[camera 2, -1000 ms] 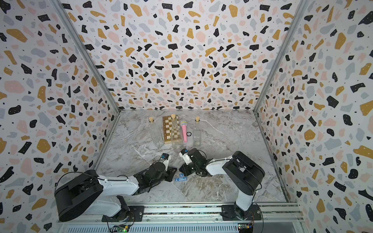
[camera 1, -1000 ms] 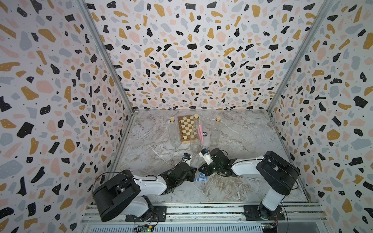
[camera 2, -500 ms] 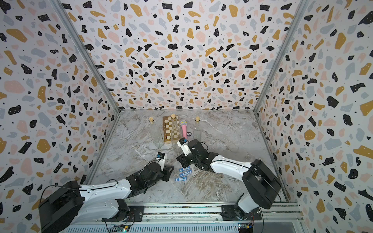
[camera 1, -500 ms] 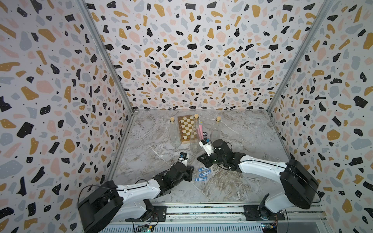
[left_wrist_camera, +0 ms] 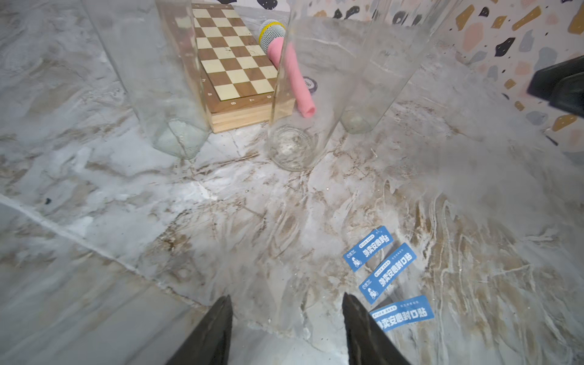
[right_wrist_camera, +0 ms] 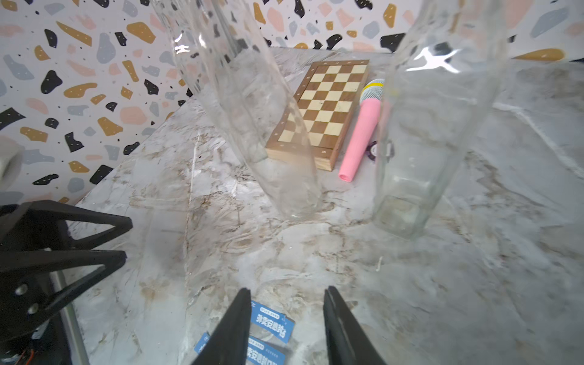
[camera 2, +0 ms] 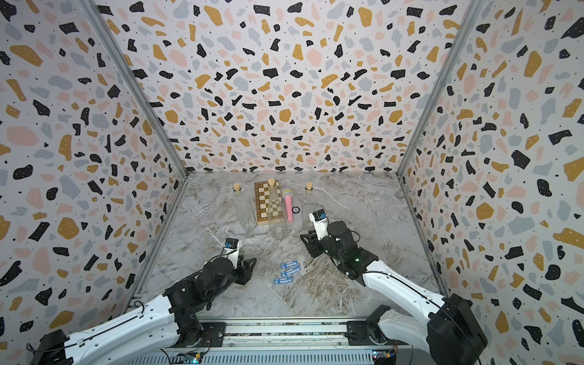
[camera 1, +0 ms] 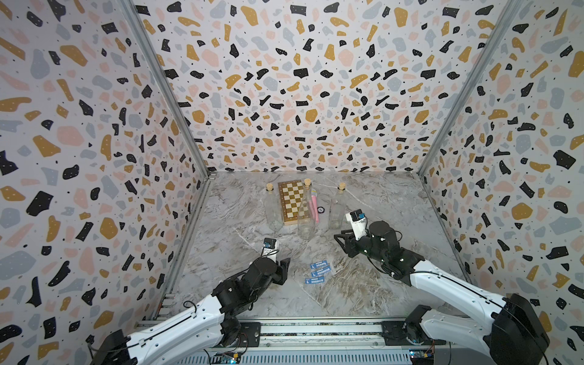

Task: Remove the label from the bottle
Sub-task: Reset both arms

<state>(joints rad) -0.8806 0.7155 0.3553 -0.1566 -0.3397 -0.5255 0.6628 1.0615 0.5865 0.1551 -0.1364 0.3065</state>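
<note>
Top views: middle bottle upright, cork uppermost.

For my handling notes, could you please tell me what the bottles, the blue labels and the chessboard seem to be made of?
Bottles: apparently clear glass, glossy; the table shows through and highlights glint, though hard plastic is possible. Blue labels: thin printed paper or film, lying flat; which, I cannot tell. Chessboard: wood, satin finish, with visible grain and light and dark squares.

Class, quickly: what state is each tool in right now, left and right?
Left tool: open, holding nothing.
Right tool: open, holding nothing.
</note>
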